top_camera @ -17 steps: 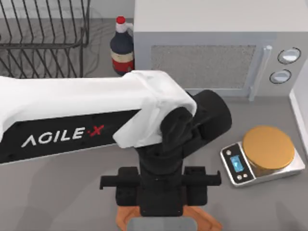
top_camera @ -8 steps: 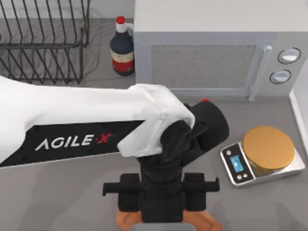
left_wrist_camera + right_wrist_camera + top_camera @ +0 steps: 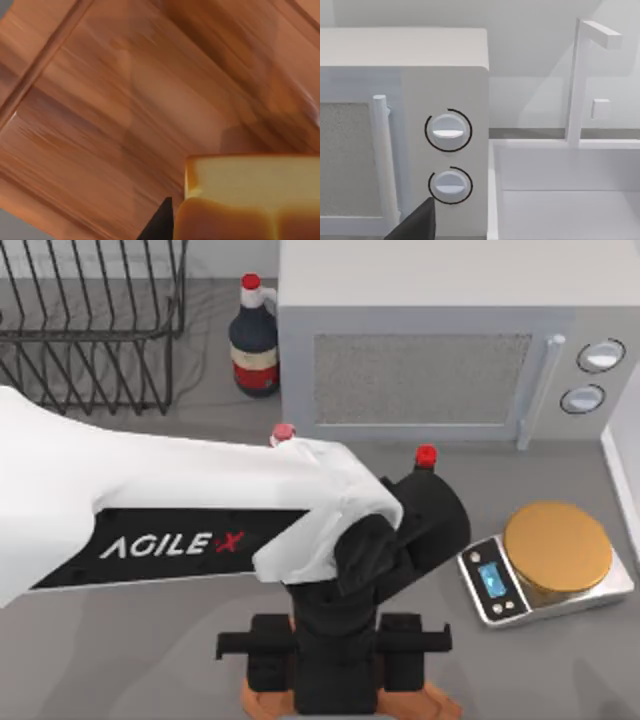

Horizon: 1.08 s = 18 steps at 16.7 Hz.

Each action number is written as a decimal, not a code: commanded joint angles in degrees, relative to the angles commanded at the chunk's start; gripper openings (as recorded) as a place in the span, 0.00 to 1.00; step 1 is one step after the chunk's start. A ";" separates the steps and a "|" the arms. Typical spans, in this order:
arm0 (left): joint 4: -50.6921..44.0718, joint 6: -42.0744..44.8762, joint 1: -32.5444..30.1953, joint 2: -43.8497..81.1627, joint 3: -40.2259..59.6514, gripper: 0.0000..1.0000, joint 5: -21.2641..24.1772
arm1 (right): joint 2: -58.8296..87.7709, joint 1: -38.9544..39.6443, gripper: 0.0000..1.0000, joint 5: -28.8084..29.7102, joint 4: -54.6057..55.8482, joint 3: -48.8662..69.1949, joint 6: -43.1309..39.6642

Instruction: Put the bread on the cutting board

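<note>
The bread (image 3: 250,200), a golden-orange block with a paler top, sits close in the left wrist view, just above the wood of the cutting board (image 3: 125,100). One dark fingertip (image 3: 161,222) presses against its side. From above, my left gripper (image 3: 333,665) hangs over the reddish-brown cutting board (image 3: 262,702) at the table's front edge, shut on the bread, and its black wrist hides the bread and most of the board. My right gripper (image 3: 415,222) is parked off to the right, facing the microwave's knobs.
A white microwave (image 3: 430,340) stands at the back, with a dark bottle (image 3: 254,340) and a wire rack (image 3: 90,320) to its left. A silver scale (image 3: 545,565) with a tan disc sits at the right. Two red bottle caps (image 3: 284,432) (image 3: 426,454) peek from behind the left arm. A white sink (image 3: 560,200) adjoins the microwave.
My left arm has shifted toward the front edge with the bread. Two red caps behind it have come into sight.
</note>
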 joint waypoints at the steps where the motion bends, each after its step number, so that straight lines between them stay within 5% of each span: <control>1: 0.00 0.00 0.00 0.00 0.00 0.00 0.00 | 0.00 0.00 1.00 0.00 0.00 0.00 0.00; 3: 0.00 0.00 0.00 0.00 0.00 0.00 0.00 | 0.00 0.00 1.00 0.00 0.00 0.00 0.00; 16: 0.00 0.00 0.00 0.00 0.00 0.98 0.00 | 0.00 0.00 1.00 0.00 0.00 0.00 0.00; 18: 0.00 0.00 0.00 0.00 0.00 1.00 0.00 | 0.00 0.00 1.00 0.00 0.00 0.00 0.00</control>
